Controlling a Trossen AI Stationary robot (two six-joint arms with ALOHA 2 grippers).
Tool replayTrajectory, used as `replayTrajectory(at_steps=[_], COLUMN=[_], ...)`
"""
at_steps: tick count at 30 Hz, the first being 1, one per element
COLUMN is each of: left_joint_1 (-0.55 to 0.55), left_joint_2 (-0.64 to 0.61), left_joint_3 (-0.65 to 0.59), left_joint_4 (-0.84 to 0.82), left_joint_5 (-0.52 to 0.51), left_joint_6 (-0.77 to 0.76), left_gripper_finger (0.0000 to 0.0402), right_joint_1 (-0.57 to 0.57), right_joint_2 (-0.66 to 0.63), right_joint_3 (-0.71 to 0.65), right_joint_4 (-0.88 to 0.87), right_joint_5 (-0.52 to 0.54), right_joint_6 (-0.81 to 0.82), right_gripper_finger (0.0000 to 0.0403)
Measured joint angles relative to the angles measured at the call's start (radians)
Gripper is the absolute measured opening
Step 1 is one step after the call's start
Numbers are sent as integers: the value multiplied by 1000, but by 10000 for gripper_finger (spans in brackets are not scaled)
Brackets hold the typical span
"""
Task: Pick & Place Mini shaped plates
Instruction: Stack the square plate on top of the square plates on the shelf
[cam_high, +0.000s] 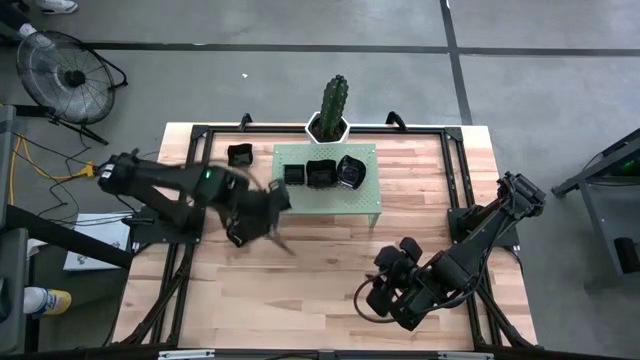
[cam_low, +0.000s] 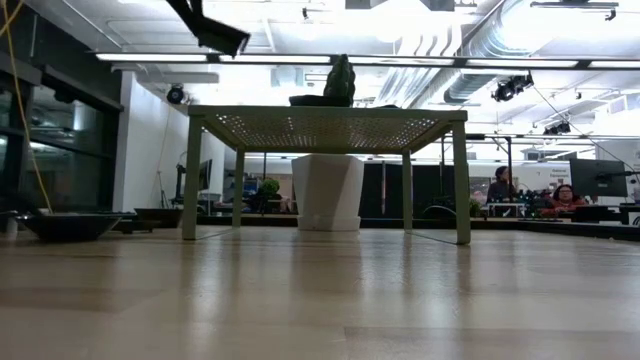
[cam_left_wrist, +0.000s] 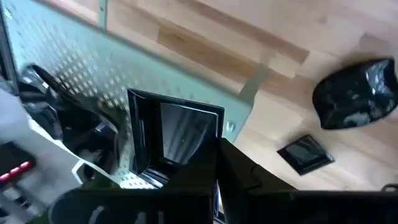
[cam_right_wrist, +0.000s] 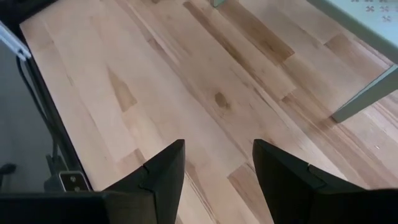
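Three black plates (cam_high: 322, 173) sit in a row on the green stand (cam_high: 362, 203), and your left gripper (cam_high: 272, 208) is just off the stand's left edge with a fourth one. The wrist camera shows it plainly: a square plate (cam_left_wrist: 174, 140) clamped by its rim between the closed fingers, hanging tilted beside the perforated top. Pinching the raised edge makes sense, since a flat glossy dish gives you nothing else to grab. One more plate (cam_high: 240, 154) waits on the table (cam_high: 320, 280) left of the stand, close to the cactus pot (cam_high: 327, 127) end. From the wrist you can also spot a small square dish (cam_left_wrist: 305, 154) and a wavy one (cam_left_wrist: 356, 94) down on the wood. Your right gripper (cam_right_wrist: 217, 168) hovers over bare boards near the front, fingers spread, holding nothing, well out of the way. My read: you're mid-carry, and the held plate looks bound for the stand, though that's only a guess
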Motion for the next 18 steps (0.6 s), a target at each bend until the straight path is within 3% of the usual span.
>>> replayTrajectory(at_steps=[11, 18], left_joint_1=[360, 514], left_joint_2=[-16, -15], left_joint_3=[0, 0], left_joint_4=[105, 167], left_joint_5=[257, 378], left_joint_6=[349, 566], left_gripper_finger=[0, 0], right_joint_1=[0, 0], right_joint_2=[0, 0], right_joint_3=[0, 0], right_joint_4=[0, 1], right_joint_5=[23, 22], right_joint_6=[117, 171], right_gripper_finger=[184, 184])
